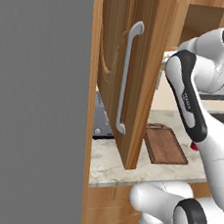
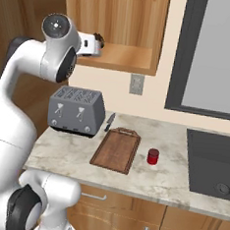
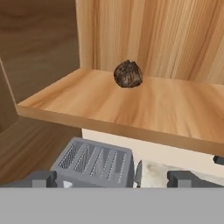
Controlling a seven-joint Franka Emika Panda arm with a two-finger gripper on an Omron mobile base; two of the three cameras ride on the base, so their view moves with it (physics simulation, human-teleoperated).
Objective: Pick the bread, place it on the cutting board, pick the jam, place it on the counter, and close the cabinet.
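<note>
The cabinet's bottom shelf (image 3: 144, 109), a light wooden board, carried one thing: the bread (image 3: 128, 74), a small dark rough lump, sat toward the back at about twelve o'clock in the hand view, near the rear wall. Below it, the beige marbled counter (image 2: 64, 154) carried a grey toaster (image 2: 77, 110) at nine o'clock in the right base view, a dark knife (image 2: 109, 121) just beside it, and the reddish-brown cutting board (image 2: 116, 150) lying flat near the middle. The red jam (image 2: 153, 156) jar stood upright just beside the board, at its three o'clock, apart from it.
</note>
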